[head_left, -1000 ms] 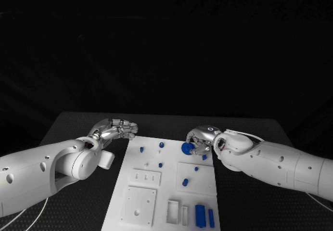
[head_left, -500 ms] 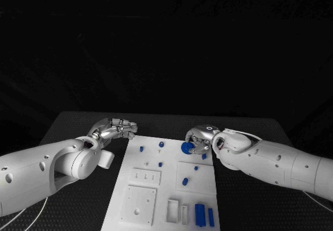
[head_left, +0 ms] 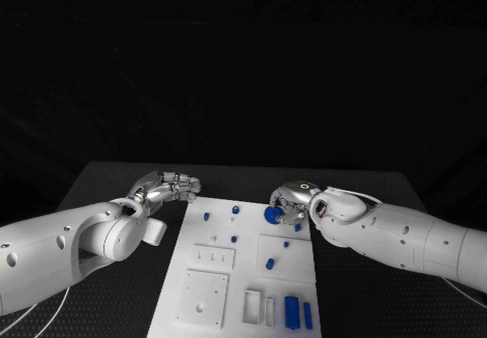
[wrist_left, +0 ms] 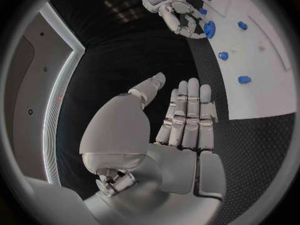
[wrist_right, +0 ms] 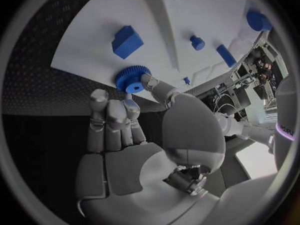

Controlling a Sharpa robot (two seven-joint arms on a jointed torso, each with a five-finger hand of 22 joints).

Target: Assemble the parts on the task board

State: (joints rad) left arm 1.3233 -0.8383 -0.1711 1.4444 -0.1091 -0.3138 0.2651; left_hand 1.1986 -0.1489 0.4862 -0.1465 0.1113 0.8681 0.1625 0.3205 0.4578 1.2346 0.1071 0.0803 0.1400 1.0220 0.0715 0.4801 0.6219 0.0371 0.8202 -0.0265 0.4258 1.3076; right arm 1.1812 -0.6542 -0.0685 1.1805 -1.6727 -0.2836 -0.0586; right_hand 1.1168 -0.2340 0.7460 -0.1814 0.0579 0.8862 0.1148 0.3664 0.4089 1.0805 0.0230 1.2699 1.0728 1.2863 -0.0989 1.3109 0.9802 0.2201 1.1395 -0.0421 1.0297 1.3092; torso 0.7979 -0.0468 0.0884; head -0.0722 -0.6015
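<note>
Closing on a small blue toothed plastic gear (head_left: pixel 273 215) between thumb and fingertips, silver right hand (head_left: pixel 291 204) over the far right part of the flat white task board (head_left: pixel 208 282), roughly at one o'clock from the board's middle in the head view. Gear just above the board surface or touching it; cannot tell which. In the right wrist view, same gear (wrist_right: pixel 130 79) at the fingertips, its flat face turned toward the board, so its axis looks to stand roughly square to the plate. Close by the gear, a small blue block (wrist_right: pixel 127 41) and a small blue peg (wrist_right: pixel 197 42) seated in the board.

Silver left hand (head_left: pixel 167 188) just off the board's far left corner, at about eleven o'clock, fingers curled in with nothing between them; fingers (wrist_left: pixel 187 116) lying side by side in its own wrist view.

Right hand plainly the nearer one, still closing on the part. Likely next need: lining the gear's centre hole over its post before pressing down. Exact post hidden beneath the hand.
</note>
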